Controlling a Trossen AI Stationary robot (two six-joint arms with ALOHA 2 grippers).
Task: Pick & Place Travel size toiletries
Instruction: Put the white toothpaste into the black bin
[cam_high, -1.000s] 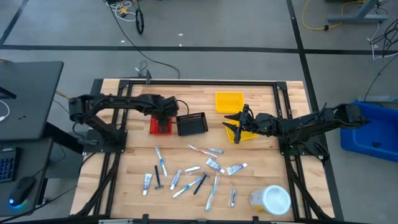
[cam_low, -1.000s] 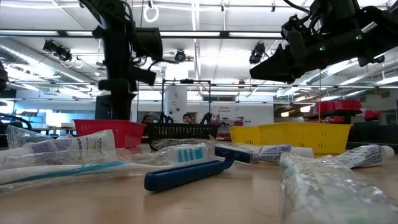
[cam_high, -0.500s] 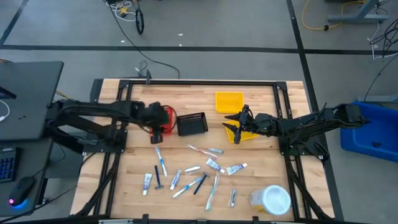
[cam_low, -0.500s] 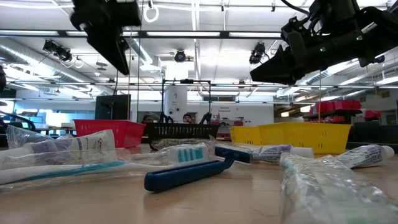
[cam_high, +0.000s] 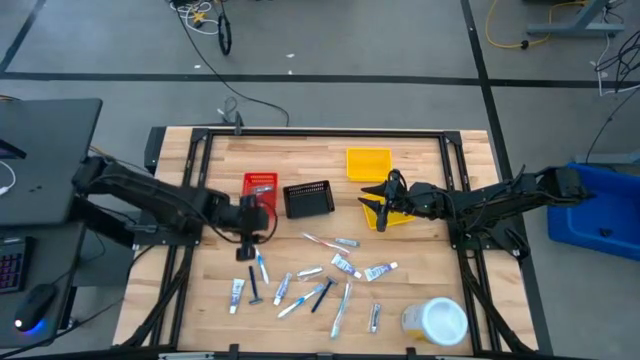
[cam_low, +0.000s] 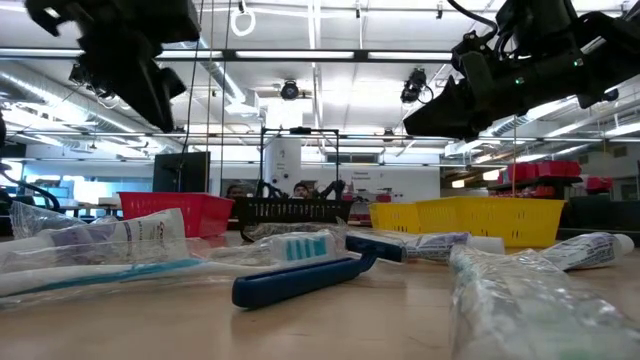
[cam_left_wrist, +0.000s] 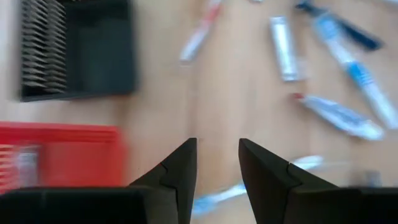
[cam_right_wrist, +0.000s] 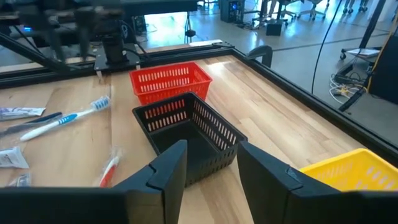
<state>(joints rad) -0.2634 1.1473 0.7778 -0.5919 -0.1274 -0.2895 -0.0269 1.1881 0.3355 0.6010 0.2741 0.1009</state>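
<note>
The travel size toiletries (cam_high: 310, 280) lie loose on my tabletop (cam_high: 420, 290), a scatter of small tubes, toothbrushes and dark sticks over the near middle of the wood, one small tube already in a bin. From the centre of the tabletop the pile runs from about 8 o'clock round to 5 o'clock. A white-and-blue toothbrush (cam_high: 260, 266) lies at the pile's left edge, just below my left gripper (cam_high: 246, 252), which hangs above the tabletop with its jaws parted and nothing between them. In the left wrist view the gap between the fingers (cam_left_wrist: 177, 171) shows bare wood, with a toothbrush (cam_left_wrist: 214, 196) just beyond the tips and more tubes farther off.

A red bin (cam_high: 259, 190) sits just past that gripper at 12 o'clock from it, with a black bin (cam_high: 308, 199) touching or just beside it on the right. My right gripper (cam_high: 381, 218) waits over the edge of a yellow bin (cam_high: 398, 212) at 3 o'clock from the black one, jaws released and empty, well apart from the pile. A second yellow bin (cam_high: 368, 163) stands beyond it. A yellowish jar (cam_high: 436, 321) with a white lid lies at the near right corner, near the last sachet (cam_high: 375, 317).
</note>
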